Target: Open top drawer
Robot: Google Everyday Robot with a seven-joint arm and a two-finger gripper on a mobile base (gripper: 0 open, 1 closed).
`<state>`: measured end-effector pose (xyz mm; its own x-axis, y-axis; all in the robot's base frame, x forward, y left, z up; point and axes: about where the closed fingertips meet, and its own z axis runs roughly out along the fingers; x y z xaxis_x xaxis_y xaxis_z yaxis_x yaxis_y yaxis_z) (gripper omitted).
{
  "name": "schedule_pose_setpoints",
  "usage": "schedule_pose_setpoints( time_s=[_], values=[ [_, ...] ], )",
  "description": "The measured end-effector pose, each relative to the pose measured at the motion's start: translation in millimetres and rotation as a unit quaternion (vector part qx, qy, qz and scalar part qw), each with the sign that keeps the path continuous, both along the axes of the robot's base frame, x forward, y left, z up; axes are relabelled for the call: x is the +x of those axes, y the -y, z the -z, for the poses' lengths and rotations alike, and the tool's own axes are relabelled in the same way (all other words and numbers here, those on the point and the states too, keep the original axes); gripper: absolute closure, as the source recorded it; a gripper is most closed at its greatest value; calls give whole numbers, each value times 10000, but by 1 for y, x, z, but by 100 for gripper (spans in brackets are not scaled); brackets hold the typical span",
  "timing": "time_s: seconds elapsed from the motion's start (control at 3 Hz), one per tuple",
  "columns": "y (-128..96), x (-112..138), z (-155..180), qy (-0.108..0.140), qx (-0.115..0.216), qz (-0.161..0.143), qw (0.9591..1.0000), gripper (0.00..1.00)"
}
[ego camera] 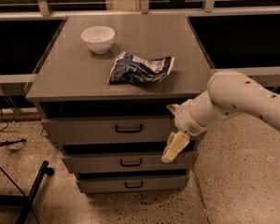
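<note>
Gripper (167, 133) at right end of the top drawer (102, 130), jaws wide, nothing held.
Camera view: top drawer sits directly under the cabinet top (144, 36). Its black handle (129, 129) is at centre of the front, well left of the gripper and not touched. One finger (171, 108) is at the drawer's upper right corner; the other hangs below its lower right edge. Above the drawer: white bowl (98, 38) and crumpled bag (140, 68). Below it: two smaller drawers.
</note>
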<state>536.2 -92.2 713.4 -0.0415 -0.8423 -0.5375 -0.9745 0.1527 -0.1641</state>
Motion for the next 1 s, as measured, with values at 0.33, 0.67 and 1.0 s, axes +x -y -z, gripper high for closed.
schedule_pose_setpoints(
  time_s=[0.33, 0.67, 1.0],
  values=[
    [-4, 5, 9, -21, -93, -79, 9999, 0],
    [-3, 9, 21, -93, -231, -106, 9996, 0],
    [0, 13, 33, -129, -326, -101, 9993, 0]
  ],
)
